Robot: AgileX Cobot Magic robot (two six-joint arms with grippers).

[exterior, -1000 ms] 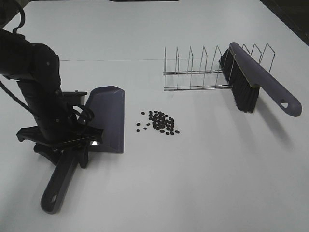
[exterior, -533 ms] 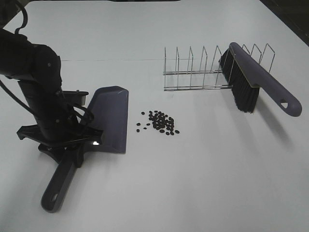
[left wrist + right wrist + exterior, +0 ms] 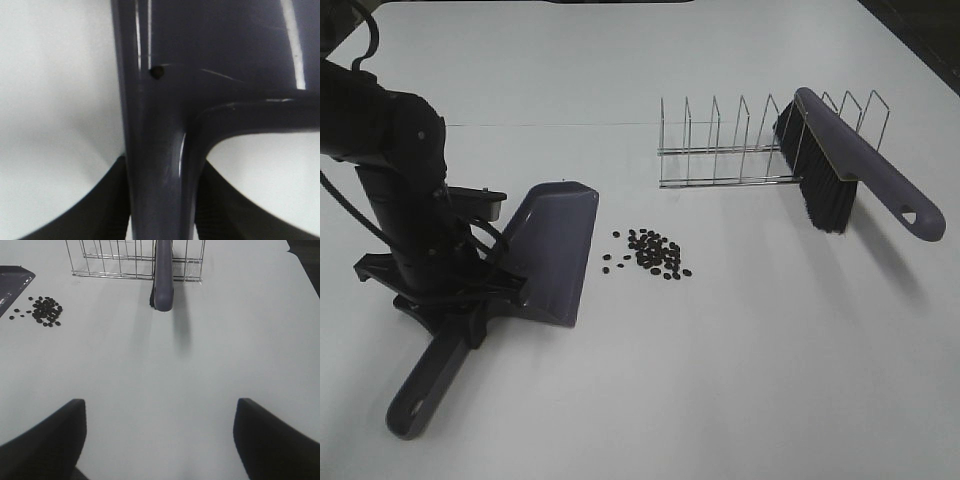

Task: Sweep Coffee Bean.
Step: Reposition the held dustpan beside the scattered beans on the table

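Wrist close-up shows left jaws clamping dustpan handle [image 3: 155,175].

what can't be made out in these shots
Left fingers on the dustpan: hidden behind the arm in the high view; cut by the edge in the left wrist view.
Beans: too small to count.
Right fingers: cut by the edge in the right wrist view; absent from the high view.

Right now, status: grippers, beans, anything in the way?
Left gripper shut on dustpan handle; right gripper open. Coffee beans clustered near dustpan lip, unswept. Brush in wire rack; nothing blocking.
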